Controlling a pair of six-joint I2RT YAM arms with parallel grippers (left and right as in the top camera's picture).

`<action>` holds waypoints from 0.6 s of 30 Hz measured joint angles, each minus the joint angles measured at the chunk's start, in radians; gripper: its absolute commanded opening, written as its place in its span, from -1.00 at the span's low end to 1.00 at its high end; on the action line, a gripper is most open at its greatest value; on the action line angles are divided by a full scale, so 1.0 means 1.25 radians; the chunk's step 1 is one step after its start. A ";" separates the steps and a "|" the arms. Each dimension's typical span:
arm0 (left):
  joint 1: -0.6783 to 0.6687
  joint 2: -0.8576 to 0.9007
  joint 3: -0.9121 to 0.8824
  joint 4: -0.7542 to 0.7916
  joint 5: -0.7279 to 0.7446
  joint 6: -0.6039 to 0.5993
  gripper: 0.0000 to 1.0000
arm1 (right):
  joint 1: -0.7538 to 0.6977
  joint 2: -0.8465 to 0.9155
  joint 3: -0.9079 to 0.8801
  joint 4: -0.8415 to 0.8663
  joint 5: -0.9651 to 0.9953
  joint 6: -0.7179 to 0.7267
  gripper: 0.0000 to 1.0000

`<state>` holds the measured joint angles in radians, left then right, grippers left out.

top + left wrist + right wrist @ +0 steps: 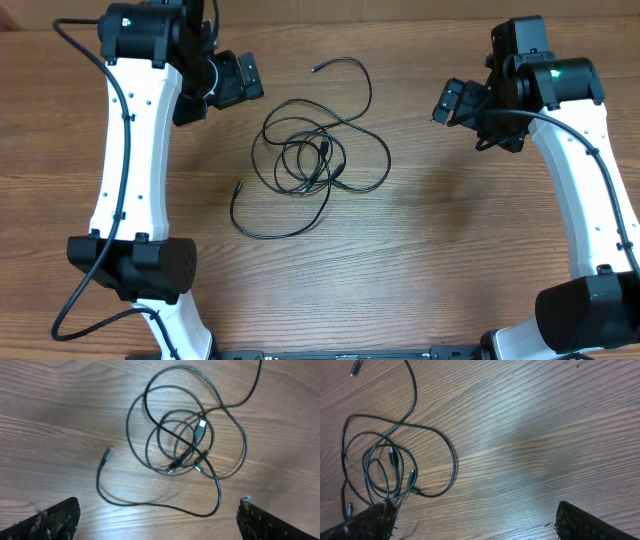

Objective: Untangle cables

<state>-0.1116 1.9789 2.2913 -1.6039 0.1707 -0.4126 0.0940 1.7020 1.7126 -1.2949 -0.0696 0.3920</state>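
Both jaws gape wide and empty: the left gripper (157,520) and right gripper (477,522) hover apart from the thin black flexible cables (327,150), which lie tangled (loops overlapping, plug ends loose) on the brown wooden table (450,240) between the arms.

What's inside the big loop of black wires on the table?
Inside the cables sit smaller loops and little plug ends, one a silvery-white tip, over the bare wood table. Where strands cross, the lower ones are hidden.
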 measured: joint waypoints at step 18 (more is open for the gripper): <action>-0.005 0.000 -0.001 -0.007 -0.010 0.032 1.00 | 0.000 0.000 0.000 0.051 -0.100 -0.035 1.00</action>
<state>-0.1184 1.9785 2.2906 -1.6127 0.1581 -0.3725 0.0937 1.7023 1.7126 -1.2312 -0.1947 0.3485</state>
